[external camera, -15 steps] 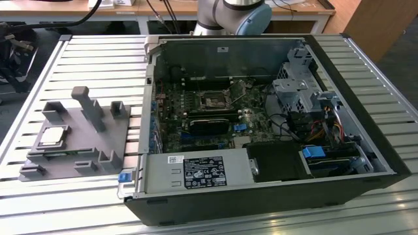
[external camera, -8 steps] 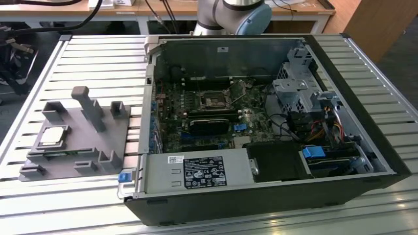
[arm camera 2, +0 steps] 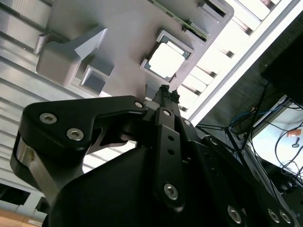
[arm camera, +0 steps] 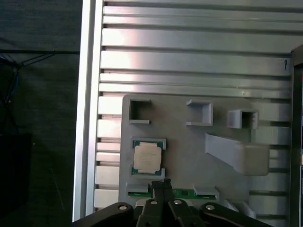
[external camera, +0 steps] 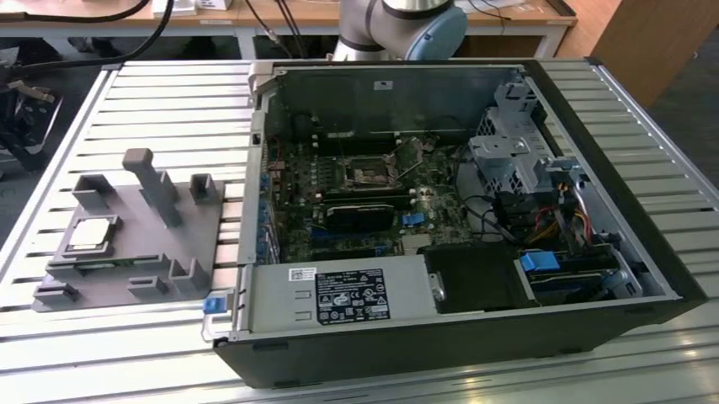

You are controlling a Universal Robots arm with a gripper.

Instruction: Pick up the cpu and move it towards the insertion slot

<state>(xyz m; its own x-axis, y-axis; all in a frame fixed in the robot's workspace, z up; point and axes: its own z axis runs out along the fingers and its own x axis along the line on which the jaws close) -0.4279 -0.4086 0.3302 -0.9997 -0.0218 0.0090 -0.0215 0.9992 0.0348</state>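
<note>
The cpu (external camera: pixel 93 234) lies flat in a square pocket of the grey fixture block (external camera: pixel 135 252), at the exterior view's left, beside the open computer case. Its silvery top also shows in both wrist views (arm camera: pixel 147 157) (arm camera 2: pixel 165 60). The insertion slot (external camera: pixel 369 174) is the dark square socket on the motherboard inside the case. My gripper (arm camera: pixel 161 185) hangs well above the fixture, its black fingertips (arm camera 2: pixel 165 91) pressed together with nothing between them, just off one side of the cpu.
A tall angled post (external camera: pixel 155 183) and several small walled pockets rise from the fixture. A green memory stick (arm camera: pixel 184 193) lies in it near the cpu. The slatted metal table (external camera: pixel 168 93) ends at an edge (arm camera: pixel 87 118) close by. The case walls (external camera: pixel 258 151) surround the motherboard.
</note>
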